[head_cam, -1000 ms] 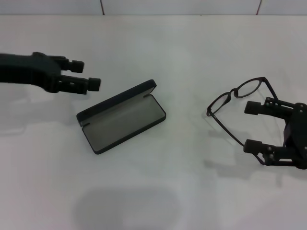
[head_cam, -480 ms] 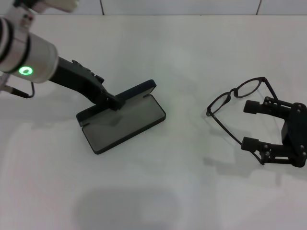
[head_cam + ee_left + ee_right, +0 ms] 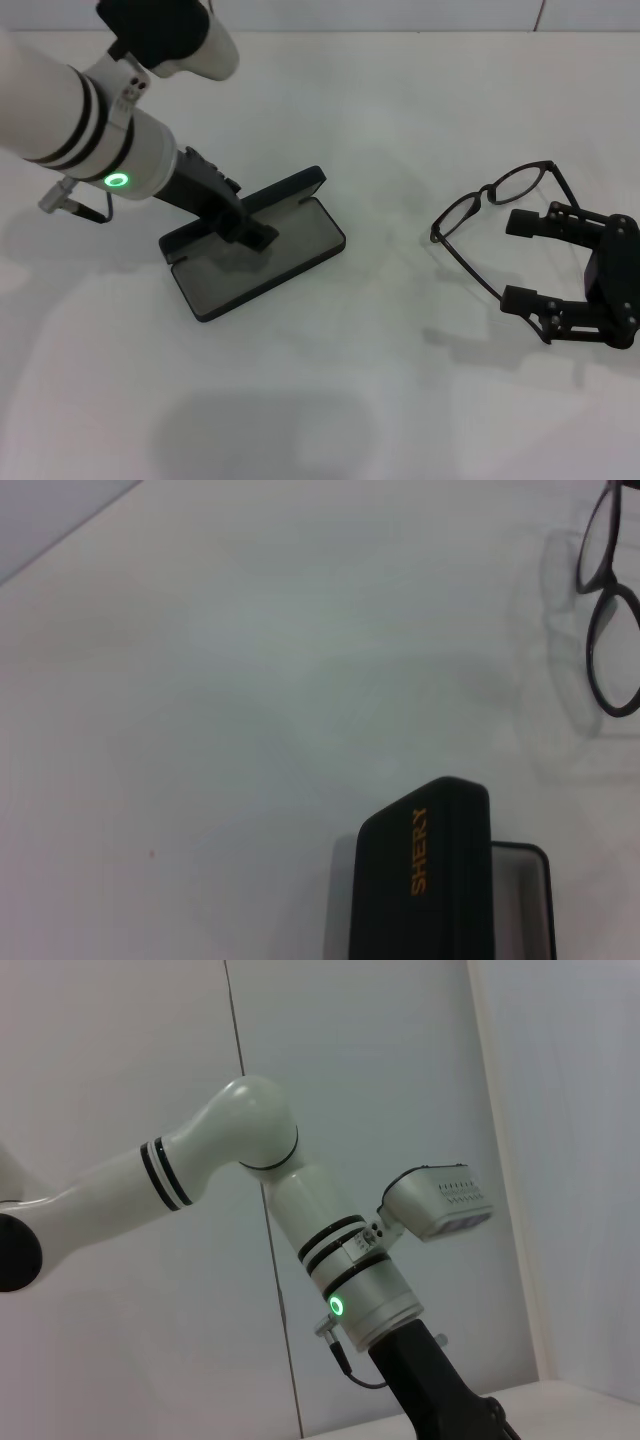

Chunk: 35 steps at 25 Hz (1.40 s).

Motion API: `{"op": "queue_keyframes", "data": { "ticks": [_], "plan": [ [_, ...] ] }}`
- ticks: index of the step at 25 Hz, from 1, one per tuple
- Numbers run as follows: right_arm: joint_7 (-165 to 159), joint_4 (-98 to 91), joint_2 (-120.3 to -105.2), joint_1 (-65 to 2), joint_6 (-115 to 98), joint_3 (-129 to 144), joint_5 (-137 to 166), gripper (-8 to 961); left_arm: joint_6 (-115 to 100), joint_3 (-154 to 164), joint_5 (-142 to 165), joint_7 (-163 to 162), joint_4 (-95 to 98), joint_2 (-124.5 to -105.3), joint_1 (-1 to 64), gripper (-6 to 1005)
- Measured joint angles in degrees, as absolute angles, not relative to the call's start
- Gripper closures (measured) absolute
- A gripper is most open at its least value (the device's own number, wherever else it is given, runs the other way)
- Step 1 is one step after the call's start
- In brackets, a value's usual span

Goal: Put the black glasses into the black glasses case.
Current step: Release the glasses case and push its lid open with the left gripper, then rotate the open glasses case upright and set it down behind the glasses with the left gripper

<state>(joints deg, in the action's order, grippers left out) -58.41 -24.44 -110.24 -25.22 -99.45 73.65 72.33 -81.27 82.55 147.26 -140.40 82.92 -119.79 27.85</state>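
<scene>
- Black glasses: rest on the white table at the robot's right, temples unfolded, lens front facing away from the right gripper.
- Right gripper: fingers spread apart, empty, both tips seen between the temple arms; clearly the nearer effector.
- Black glasses case: lies open, well apart to the left; long axis runs diagonally, lid upright at the far edge.
- Left gripper: lowered onto the case at its hinge side; whether its fingers are apart or together cannot be told.
</scene>
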Motion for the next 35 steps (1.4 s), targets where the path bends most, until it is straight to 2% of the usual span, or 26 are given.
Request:
{"op": "queue_keyframes", "data": {
  "ticks": [5, 13, 18, 24, 35],
  "plan": [
    [-58.4, -24.4, -110.36, -25.2, -99.3, 73.7, 72.3, 150, -79.7, 83.8, 147.4, -140.4, 82.8, -119.79, 27.8, 251],
    [-58.4, -24.4, -110.53, -24.8, -99.0, 73.7, 72.3, 151, -78.9, 83.9, 147.5, -140.2, 83.2, -119.79, 27.5, 498],
    [-58.5, -24.4, -110.56, -24.8, -99.2, 73.7, 72.1, 152, -78.3, 83.9, 147.5, -140.1, 83.2, -119.73, 27.2, 719],
    [-58.6, -24.4, -110.50, -24.8, -99.1, 73.1, 72.0, 152, -78.0, 83.8, 147.5, -139.7, 84.4, -119.63, 27.1, 727],
    [-58.6, -24.4, -110.73, -24.2, -98.9, 71.7, 71.9, 154, -74.4, 88.0, 147.0, -132.0, 88.9, -119.75, 26.8, 800]
  ]
}}
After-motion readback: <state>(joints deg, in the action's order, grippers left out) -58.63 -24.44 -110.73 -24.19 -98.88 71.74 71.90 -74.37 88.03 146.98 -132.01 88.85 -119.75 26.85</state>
